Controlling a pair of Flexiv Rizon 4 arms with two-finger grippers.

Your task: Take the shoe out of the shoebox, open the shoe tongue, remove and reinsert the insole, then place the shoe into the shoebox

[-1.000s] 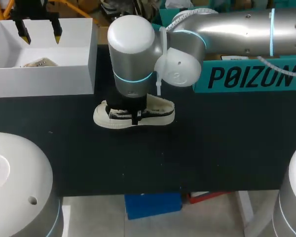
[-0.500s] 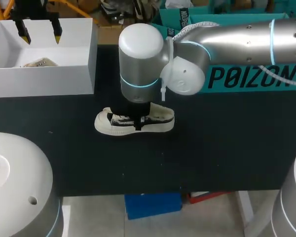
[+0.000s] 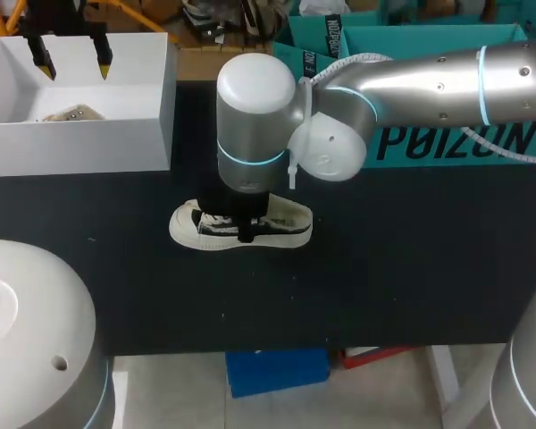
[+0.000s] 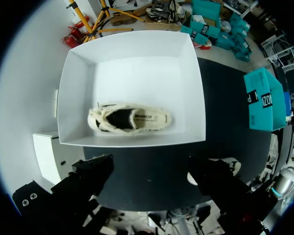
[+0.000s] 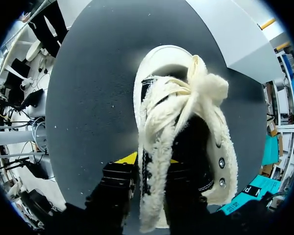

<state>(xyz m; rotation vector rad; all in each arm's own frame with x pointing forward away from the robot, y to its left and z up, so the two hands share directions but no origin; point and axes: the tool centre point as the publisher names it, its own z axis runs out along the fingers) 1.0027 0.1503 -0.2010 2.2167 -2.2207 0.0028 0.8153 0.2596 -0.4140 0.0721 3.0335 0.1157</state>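
Cream fleece, black canvas and off-white rubber show on the shoe (image 3: 284,223) from the head view. The right arm (image 3: 429,80) covers its middle with its wrist and hides the right pincer (image 3: 243,231) almost wholly. Only toe and heel stick out either side. The shoe is on the black counter (image 3: 384,268), in front of the white box (image 3: 80,143) and apart from it, sole down. Whether the sole rests fully I cannot tell. Its long axis runs across the counter, toe toward my left, heel toward my right.

In the right wrist view the shoe (image 5: 186,107) points its toe straight ahead of the right pincer (image 5: 151,159), and the heel end is cut off behind the dark fingers. The pincer pinches the fleecy side wall, one finger outside and the other down in the opening.

The left pincer (image 3: 71,61) hangs above the box, fingers spread with nothing between them. Its own view shows the left pincer (image 4: 148,169) as two dark fingers. Ahead of them the box (image 4: 137,73) holds a second shoe (image 4: 130,119), lying crosswise, close to one long wall. From the head view only a sliver of that second shoe (image 3: 71,113) peeps over the front wall.
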